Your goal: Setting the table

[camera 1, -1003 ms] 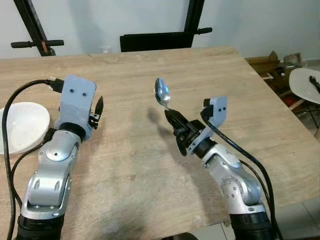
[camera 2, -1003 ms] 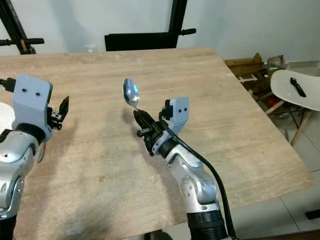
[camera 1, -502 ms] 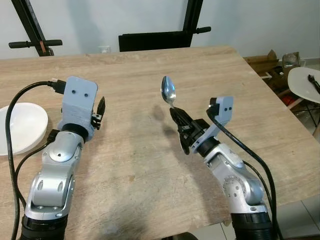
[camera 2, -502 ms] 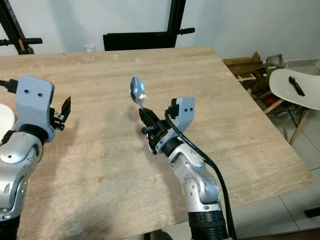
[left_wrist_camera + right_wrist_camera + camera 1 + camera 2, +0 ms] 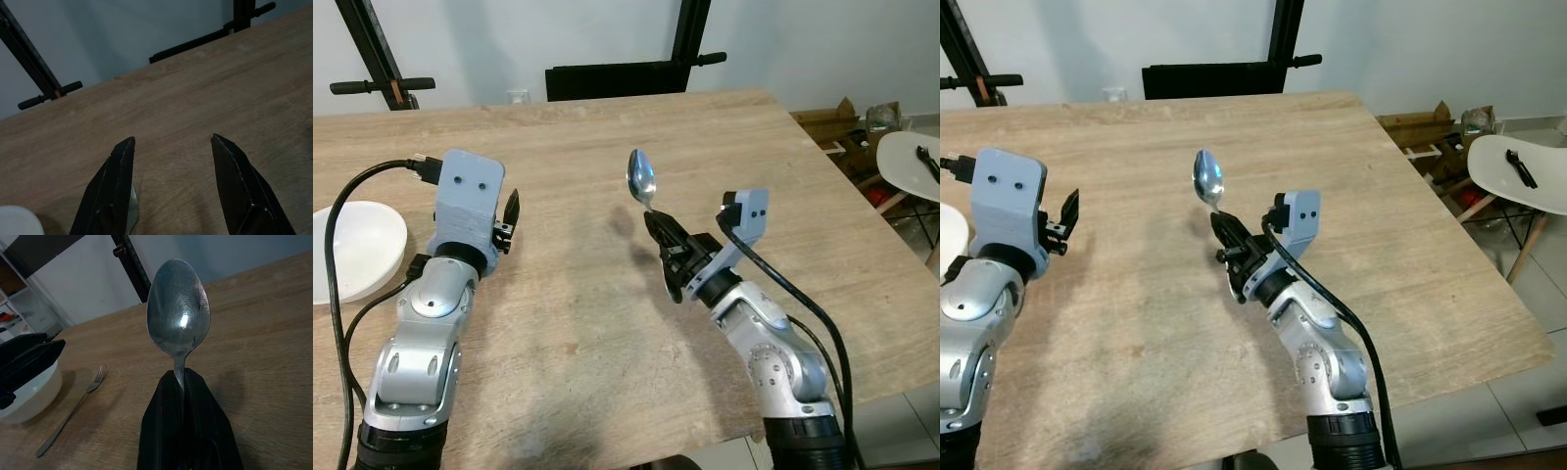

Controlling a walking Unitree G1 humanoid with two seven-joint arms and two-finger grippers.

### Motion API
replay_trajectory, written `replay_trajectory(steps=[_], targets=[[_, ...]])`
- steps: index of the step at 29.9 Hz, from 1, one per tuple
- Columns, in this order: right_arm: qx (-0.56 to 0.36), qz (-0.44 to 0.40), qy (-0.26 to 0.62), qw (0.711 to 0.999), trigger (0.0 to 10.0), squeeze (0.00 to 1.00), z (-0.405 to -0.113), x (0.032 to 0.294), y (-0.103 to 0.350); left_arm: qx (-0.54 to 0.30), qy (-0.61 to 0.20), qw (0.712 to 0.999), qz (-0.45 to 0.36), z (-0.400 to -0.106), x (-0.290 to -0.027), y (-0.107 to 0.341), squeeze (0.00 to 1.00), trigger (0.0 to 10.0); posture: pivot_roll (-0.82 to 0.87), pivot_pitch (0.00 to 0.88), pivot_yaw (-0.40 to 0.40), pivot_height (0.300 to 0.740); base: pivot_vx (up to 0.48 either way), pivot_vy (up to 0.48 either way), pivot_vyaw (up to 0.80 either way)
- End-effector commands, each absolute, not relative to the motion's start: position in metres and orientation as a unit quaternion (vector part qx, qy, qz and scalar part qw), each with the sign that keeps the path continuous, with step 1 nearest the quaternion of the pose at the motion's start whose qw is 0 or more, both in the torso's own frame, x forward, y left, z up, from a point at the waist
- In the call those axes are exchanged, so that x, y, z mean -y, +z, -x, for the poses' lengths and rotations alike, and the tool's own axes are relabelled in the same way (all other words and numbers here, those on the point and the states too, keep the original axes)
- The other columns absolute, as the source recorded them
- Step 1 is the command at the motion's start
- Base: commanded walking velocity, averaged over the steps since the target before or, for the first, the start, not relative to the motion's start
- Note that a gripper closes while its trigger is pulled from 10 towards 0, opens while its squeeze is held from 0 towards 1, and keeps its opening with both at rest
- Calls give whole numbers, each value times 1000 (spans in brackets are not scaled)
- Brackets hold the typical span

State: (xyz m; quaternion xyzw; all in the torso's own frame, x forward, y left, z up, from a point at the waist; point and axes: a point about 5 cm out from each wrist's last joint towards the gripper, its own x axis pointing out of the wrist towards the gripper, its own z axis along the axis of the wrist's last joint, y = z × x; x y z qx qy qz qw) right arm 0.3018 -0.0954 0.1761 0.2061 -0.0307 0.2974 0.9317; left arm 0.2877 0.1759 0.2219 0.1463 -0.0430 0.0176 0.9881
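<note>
My right gripper (image 5: 654, 217) is shut on the handle of a metal spoon (image 5: 641, 178), holding it about level above the middle of the wooden table (image 5: 607, 323), bowl end forward. In the right wrist view the spoon (image 5: 178, 308) extends from the closed fingers (image 5: 166, 431). My left gripper (image 5: 509, 211) hovers open over the table's left part, with nothing between its fingers (image 5: 117, 181). A white bowl (image 5: 352, 250) sits at the left edge. A fork (image 5: 73, 411) lies on the table beside the bowl (image 5: 29, 396).
A black chair back (image 5: 617, 78) stands at the table's far edge, between black stand legs (image 5: 372, 44). To the right, off the table, are a white chair (image 5: 911, 162) and boxes (image 5: 842, 122) on the floor.
Over the last second both arms have drifted slightly to the right, the spoon still gripped about level. In the last half second almost nothing has moved.
</note>
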Motion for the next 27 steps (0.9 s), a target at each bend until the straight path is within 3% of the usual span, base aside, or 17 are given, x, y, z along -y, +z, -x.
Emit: replay_trajectory(steps=[1,19,27], targets=[[21,-212,293,932,10000,0,-301,97,172,47,24,988,-148,-286,-177,224,0,10000,-13,65,10,740,0,349,0],[22,-216,287,933,10000,0,-301,99,171,49,20,987,-151,-289,-174,226,0,10000,-12,68,19,740,0,344,0],[23,-216,285,934,10000,0,-301,100,171,56,15,987,-151,-290,-171,229,0,10000,-13,70,22,740,0,64,0]])
